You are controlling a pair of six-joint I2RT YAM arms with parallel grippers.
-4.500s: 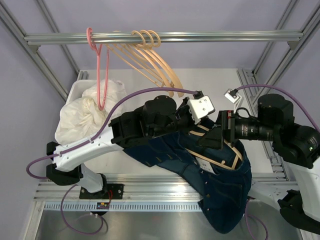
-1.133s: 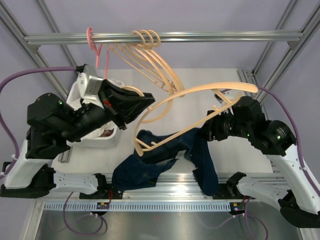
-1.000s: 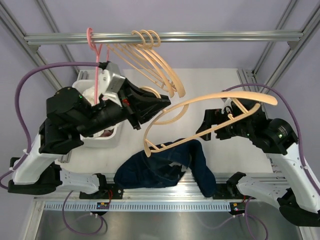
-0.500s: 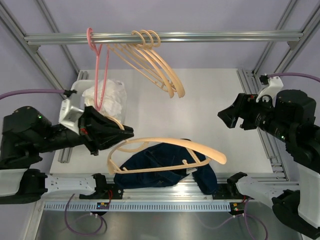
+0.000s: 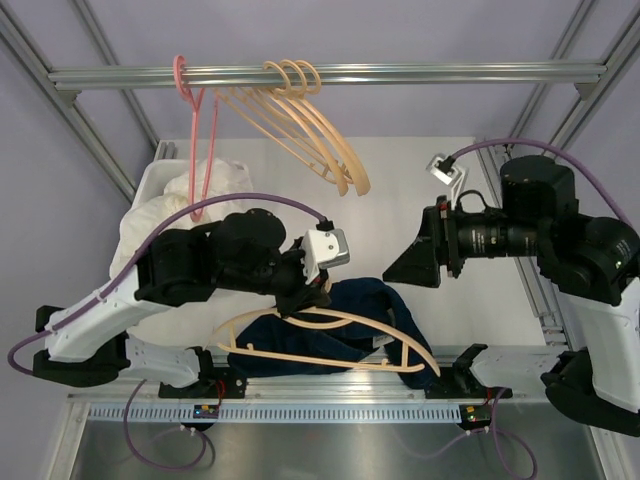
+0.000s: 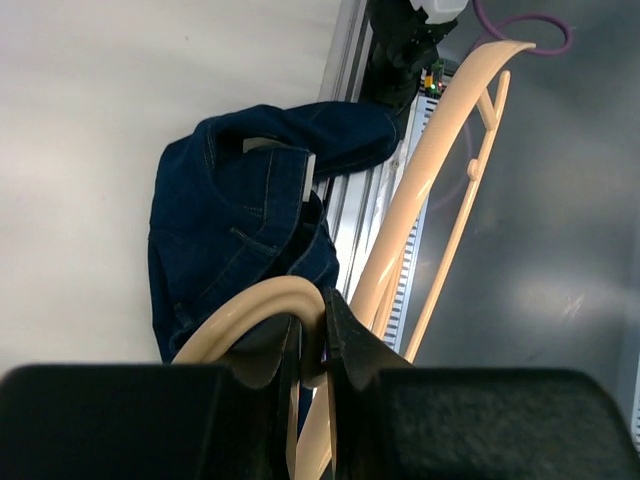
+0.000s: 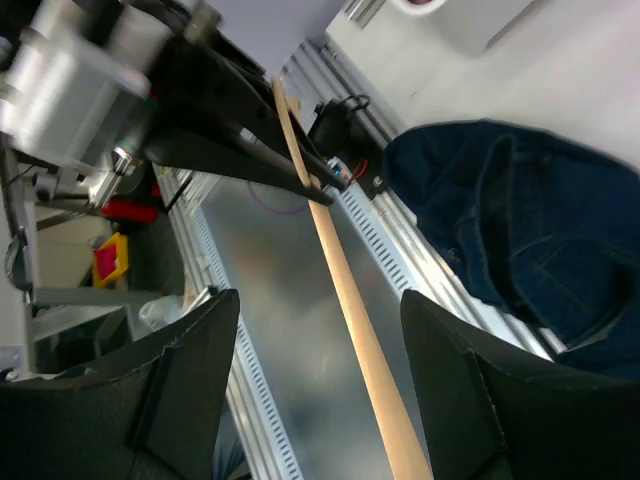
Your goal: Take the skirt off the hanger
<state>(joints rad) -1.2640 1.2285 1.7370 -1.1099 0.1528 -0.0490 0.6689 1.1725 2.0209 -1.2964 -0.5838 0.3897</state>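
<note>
The denim skirt (image 5: pixel 360 305) has dropped free and lies heaped at the table's (image 5: pixel 400 190) near edge. The left hand (image 6: pixel 310 340) still pinches the now bare wooden hanger (image 6: pixel 440 150) above it, while the right hand (image 5: pixel 400 268) has drawn off, wide and empty; removal looks done

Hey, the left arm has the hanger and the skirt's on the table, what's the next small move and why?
Probably bring the right gripper to the hanger to take hold of it. The left jaws are shut on it, the skirt lies bunched at the table's near edge, seemingly free of it, and the right jaws stand open, empty.
</note>
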